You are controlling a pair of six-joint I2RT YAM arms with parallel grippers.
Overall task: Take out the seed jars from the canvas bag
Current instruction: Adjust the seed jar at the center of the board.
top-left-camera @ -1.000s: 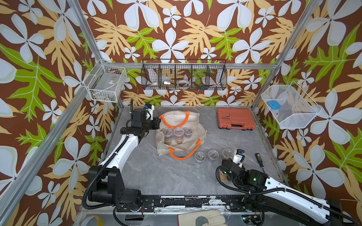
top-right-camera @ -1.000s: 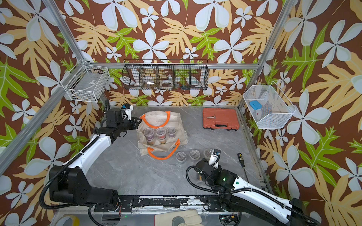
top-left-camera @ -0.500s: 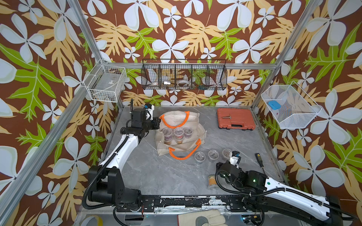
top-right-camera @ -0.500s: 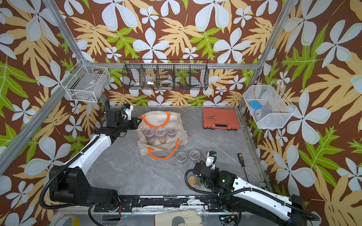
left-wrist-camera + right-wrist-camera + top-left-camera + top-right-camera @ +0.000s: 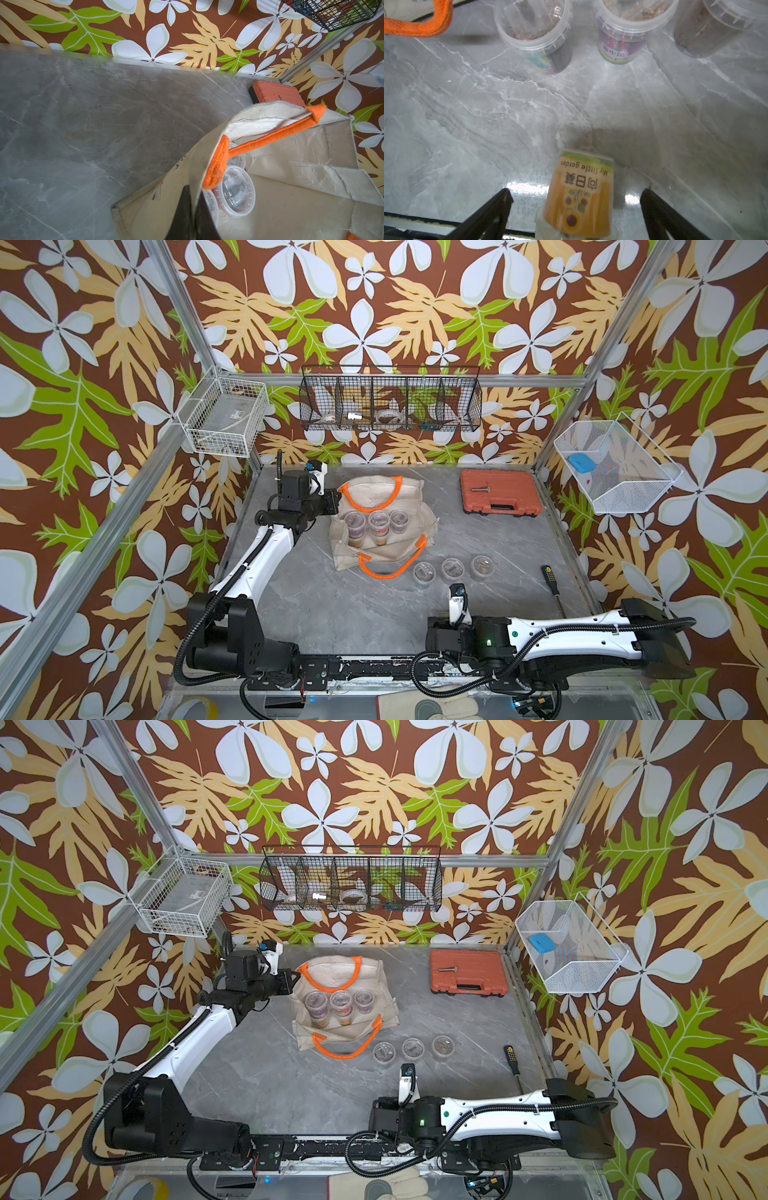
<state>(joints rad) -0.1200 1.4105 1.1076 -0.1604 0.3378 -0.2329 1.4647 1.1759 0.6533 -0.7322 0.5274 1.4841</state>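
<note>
The right pincer (image 5: 576, 191) stands wide, an orange-labelled clear plastic seed jar (image 5: 580, 207) between its jaws, touching neither; three more clear round seed jars (image 5: 623, 31) stand in a row ahead of it. The left pincer (image 5: 193, 192) is clamped on the rim of the soft beige canvas bag (image 5: 301, 149), more lidded jars (image 5: 236, 191) just past its tips inside.

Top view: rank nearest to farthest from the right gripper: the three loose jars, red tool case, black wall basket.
1. Three loose jars, on the table just beyond the right gripper.
2. Red tool case, at the table's back right.
3. Black wall basket, up on the back wall.
</note>
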